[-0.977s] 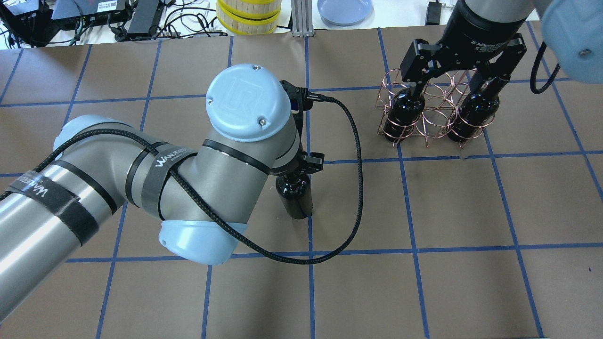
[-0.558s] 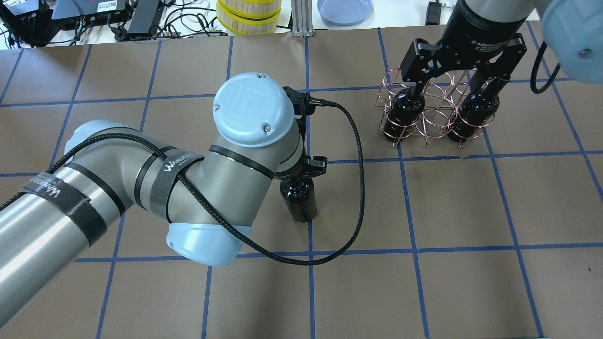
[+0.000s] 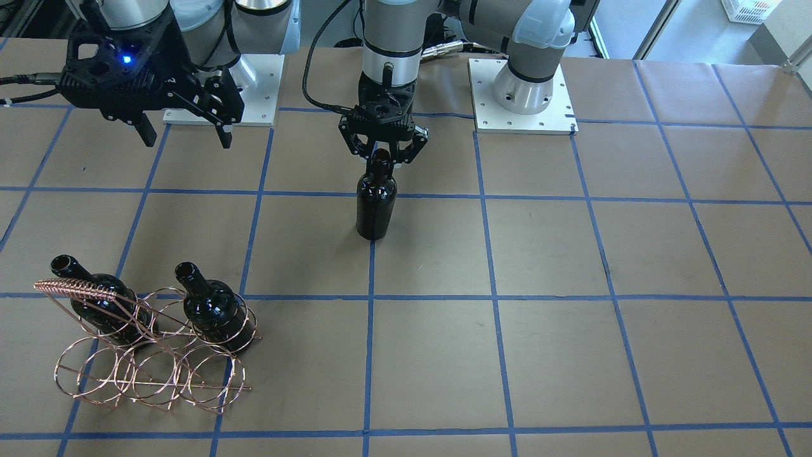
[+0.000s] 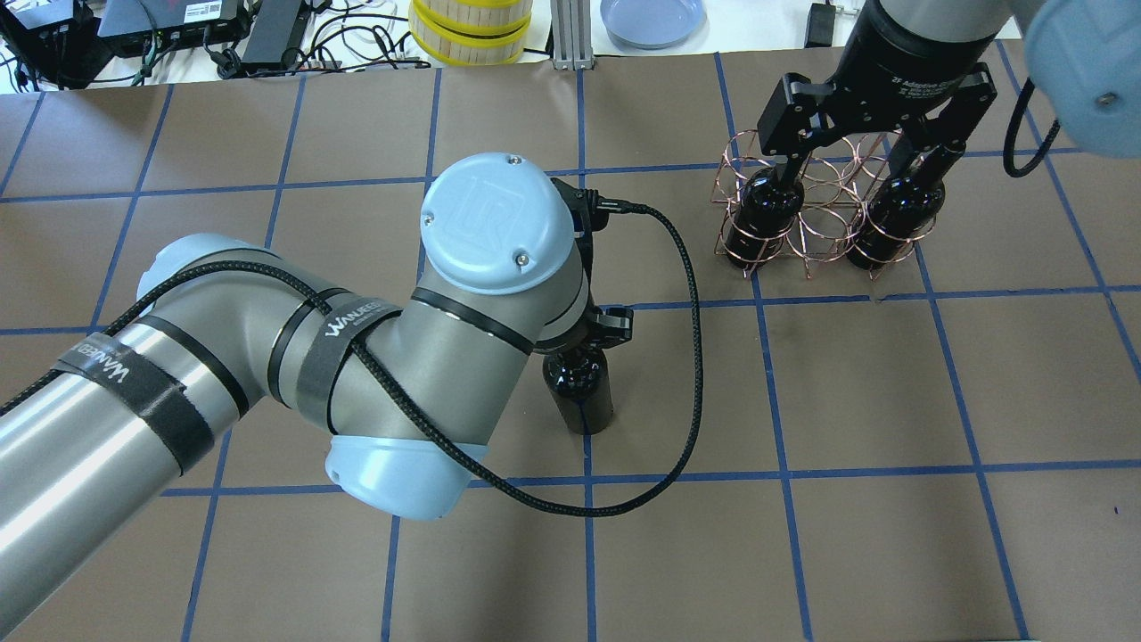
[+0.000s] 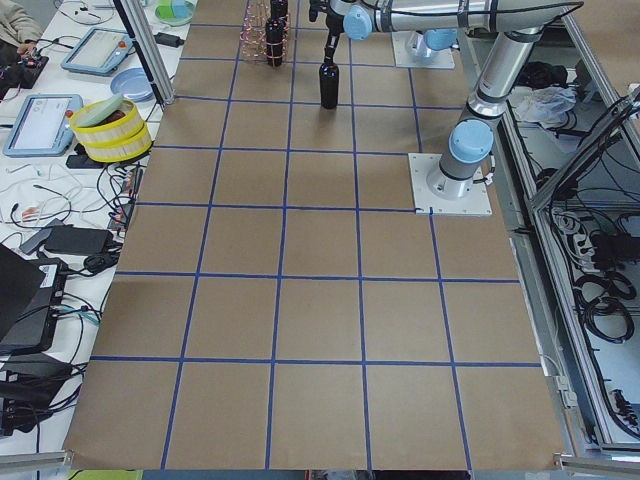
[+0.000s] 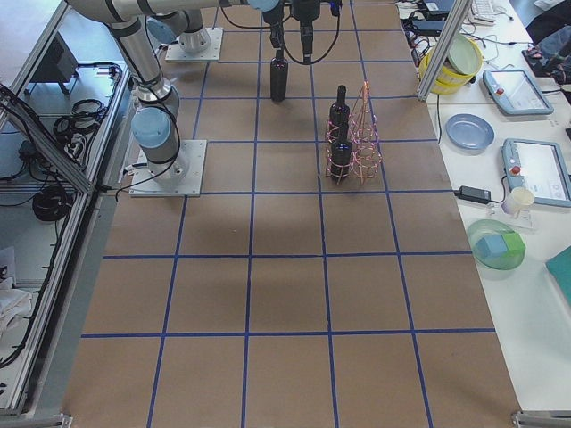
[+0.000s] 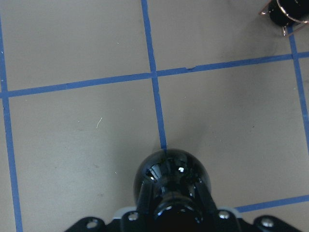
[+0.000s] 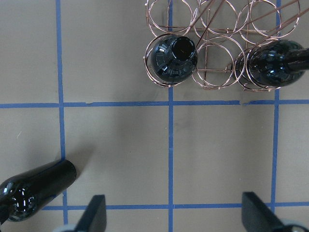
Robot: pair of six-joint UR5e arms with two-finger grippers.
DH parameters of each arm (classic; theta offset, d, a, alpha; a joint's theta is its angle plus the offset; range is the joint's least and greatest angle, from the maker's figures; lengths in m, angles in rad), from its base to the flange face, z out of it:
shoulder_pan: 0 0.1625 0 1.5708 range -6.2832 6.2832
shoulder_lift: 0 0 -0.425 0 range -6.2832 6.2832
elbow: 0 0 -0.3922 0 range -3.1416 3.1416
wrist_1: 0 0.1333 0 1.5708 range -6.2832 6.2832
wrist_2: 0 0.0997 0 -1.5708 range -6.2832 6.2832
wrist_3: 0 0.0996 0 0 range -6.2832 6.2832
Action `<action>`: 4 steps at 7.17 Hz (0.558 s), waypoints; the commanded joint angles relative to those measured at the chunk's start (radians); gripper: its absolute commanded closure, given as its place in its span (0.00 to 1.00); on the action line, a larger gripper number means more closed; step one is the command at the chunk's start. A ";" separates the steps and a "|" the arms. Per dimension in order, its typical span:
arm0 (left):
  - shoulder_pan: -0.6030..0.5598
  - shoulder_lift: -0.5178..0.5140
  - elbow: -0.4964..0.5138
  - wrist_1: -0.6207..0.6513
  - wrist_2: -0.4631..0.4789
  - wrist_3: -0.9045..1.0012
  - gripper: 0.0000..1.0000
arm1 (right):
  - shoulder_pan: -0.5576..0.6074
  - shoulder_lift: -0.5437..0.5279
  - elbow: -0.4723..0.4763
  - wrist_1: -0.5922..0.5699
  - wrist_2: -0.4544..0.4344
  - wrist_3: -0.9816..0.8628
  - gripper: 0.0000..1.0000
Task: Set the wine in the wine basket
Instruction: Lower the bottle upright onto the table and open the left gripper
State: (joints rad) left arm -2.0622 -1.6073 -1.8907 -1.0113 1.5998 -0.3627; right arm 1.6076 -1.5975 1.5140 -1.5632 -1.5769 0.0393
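My left gripper (image 3: 381, 155) is shut on the neck of an upright near-black wine bottle (image 3: 375, 206) at the table's middle, its base at or just above the surface. The bottle also shows in the overhead view (image 4: 581, 392) and the left wrist view (image 7: 171, 179). The copper wire wine basket (image 3: 146, 371) stands at my right side and holds two look-alike bottles (image 4: 762, 214) (image 4: 896, 218), with an empty ring between them. My right gripper (image 4: 856, 165) hovers open and empty beside the basket (image 8: 212, 63).
Yellow-banded round containers (image 4: 470, 31), a blue plate (image 4: 652, 18) and cables lie beyond the table's far edge. The left arm's black cable (image 4: 686, 357) loops beside the held bottle. Blue tape lines grid the brown table.
My left arm has carried the bottle a little to the right, toward the basket's side. The right gripper and the basket have not moved.
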 commanded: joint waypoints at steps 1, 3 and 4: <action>-0.006 0.001 -0.001 -0.033 0.005 -0.013 1.00 | 0.000 -0.001 0.000 0.000 -0.002 0.001 0.00; -0.007 0.000 -0.001 -0.050 0.028 -0.013 1.00 | 0.000 -0.001 0.000 0.000 0.000 0.001 0.00; -0.007 0.003 -0.001 -0.056 0.028 -0.013 1.00 | 0.000 0.001 0.000 0.000 0.000 0.001 0.00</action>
State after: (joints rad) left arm -2.0687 -1.6050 -1.8907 -1.0588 1.6247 -0.3752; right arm 1.6076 -1.5981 1.5140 -1.5631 -1.5771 0.0399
